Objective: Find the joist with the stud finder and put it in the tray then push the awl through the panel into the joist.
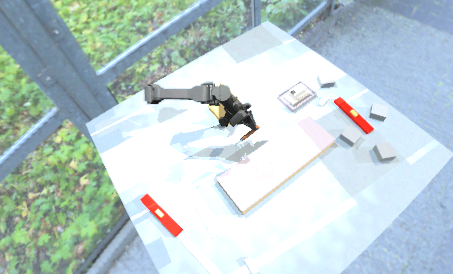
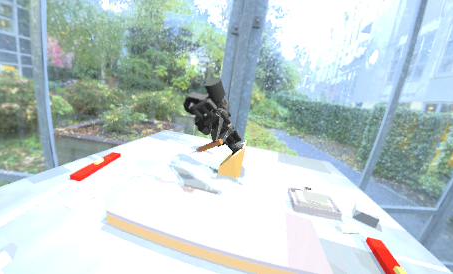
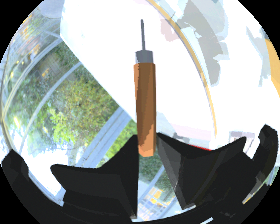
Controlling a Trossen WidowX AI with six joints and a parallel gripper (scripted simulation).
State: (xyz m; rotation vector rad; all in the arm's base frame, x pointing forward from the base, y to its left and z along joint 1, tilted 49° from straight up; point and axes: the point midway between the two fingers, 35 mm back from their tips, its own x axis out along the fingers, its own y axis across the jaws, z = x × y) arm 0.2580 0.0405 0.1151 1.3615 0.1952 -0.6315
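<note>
Firmly between the gripper's fingertips, the awl [image 1: 249, 133] [image 2: 210, 146] [image 3: 146, 102].

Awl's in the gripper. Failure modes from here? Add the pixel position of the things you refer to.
1. Tilt: the wooden-handled awl [image 1: 250, 133] [image 2: 210, 146] [image 3: 145, 107] leans well off vertical; unless straightened, it could skid or punch a slanted hole.
2. Grip slip: the black gripper [image 1: 256, 128] [image 2: 221, 142] [image 3: 145, 137] pinches only the handle's butt end, so the awl might pivot under push.
3. Miss: the pale floor panel [image 1: 278, 170] [image 2: 193, 220] shows no obvious joist mark; a wrong spot could waste the single hole.
</note>
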